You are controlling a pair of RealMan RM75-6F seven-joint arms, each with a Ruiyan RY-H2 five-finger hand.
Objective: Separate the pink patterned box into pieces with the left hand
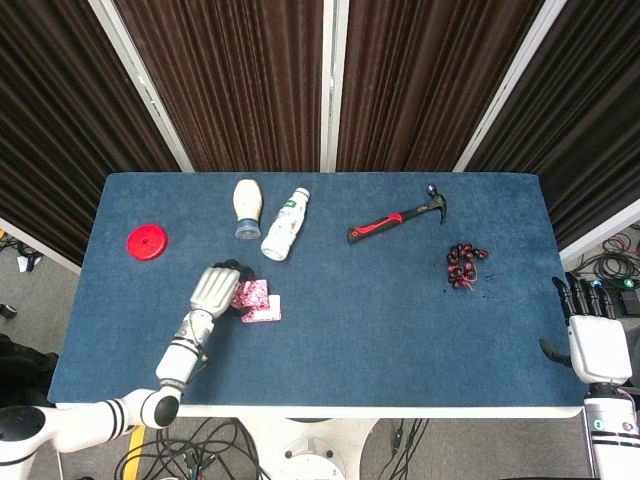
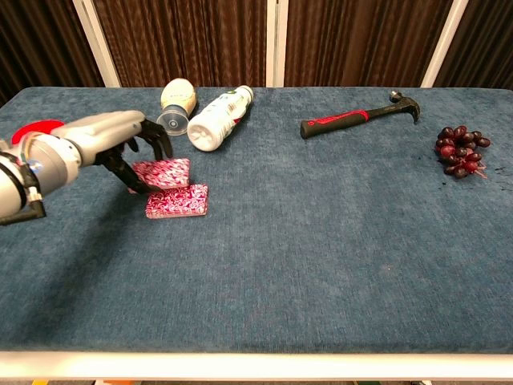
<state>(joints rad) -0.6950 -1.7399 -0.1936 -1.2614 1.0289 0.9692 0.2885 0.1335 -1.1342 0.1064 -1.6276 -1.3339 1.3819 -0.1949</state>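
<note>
The pink patterned box is in two pieces on the blue table. One piece lies flat on the cloth. The other piece sits just behind it, tilted, its near edge by the flat piece. My left hand pinches this tilted piece at its left edge, between dark fingertips and thumb. My right hand hangs off the table's right edge, fingers apart and holding nothing.
Behind the box lie a white bottle and a cream squeeze bottle. A red disc sits at the far left. A red-handled hammer and a bunch of dark grapes lie on the right side of the blue table.
</note>
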